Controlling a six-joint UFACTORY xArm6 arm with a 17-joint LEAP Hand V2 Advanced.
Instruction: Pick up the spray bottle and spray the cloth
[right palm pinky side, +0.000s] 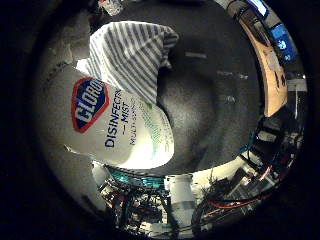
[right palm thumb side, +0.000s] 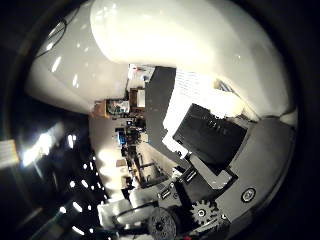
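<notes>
The white spray bottle (right palm pinky side: 115, 125), with a red and blue label, lies very close to the palm and fills much of the thumb side view too. My hand (right palm thumb side: 215, 165) shows as black and grey geared parts curled against the bottle's white body (right palm thumb side: 190, 35), so it is shut on the bottle. Behind the bottle, a grey and white striped cloth (right palm pinky side: 132, 55) lies bunched on the dark grey table (right palm pinky side: 210, 95). The bottle's nozzle and trigger are hidden.
A wooden desk (right palm pinky side: 272, 75) with lit screens (right palm pinky side: 280, 37) stands beyond the table's far side. Equipment and a white cylinder (right palm pinky side: 181, 197) crowd the table's near edge. Bare dark tabletop lies beside the cloth.
</notes>
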